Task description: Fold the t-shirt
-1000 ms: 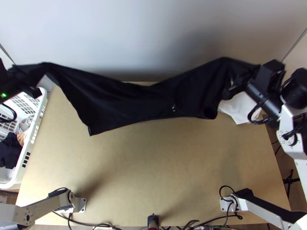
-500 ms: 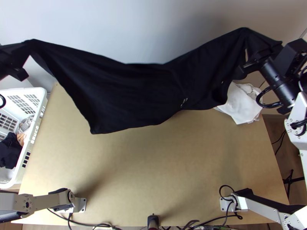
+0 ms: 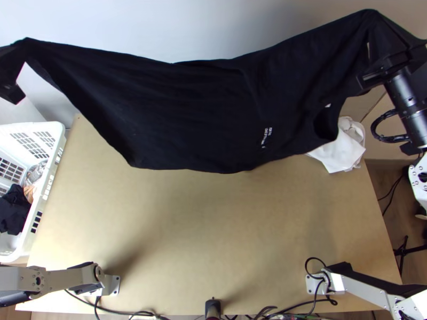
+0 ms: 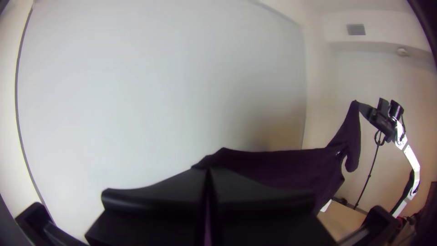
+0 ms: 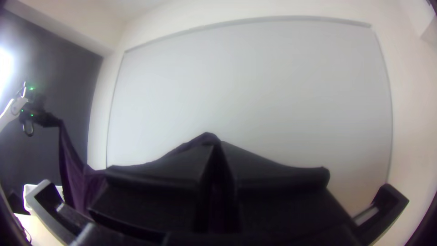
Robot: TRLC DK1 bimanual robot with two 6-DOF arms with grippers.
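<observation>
The raised t-shirt (image 3: 197, 117) blocks passage beyond the open near tabletop (image 3: 213, 229).

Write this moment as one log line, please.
left gripper: shut on shirt | right gripper: shut on shirt | shirt: hanging between them | white cloth: on table

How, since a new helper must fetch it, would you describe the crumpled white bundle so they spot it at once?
Find the light wooden table and go to its far right corner. A crumpled white bundle lies there, partly hidden below the raised black t-shirt. Loosely heaped, it differs from that dark shirt and from the white openwork plastic basket at the table's left.
</observation>
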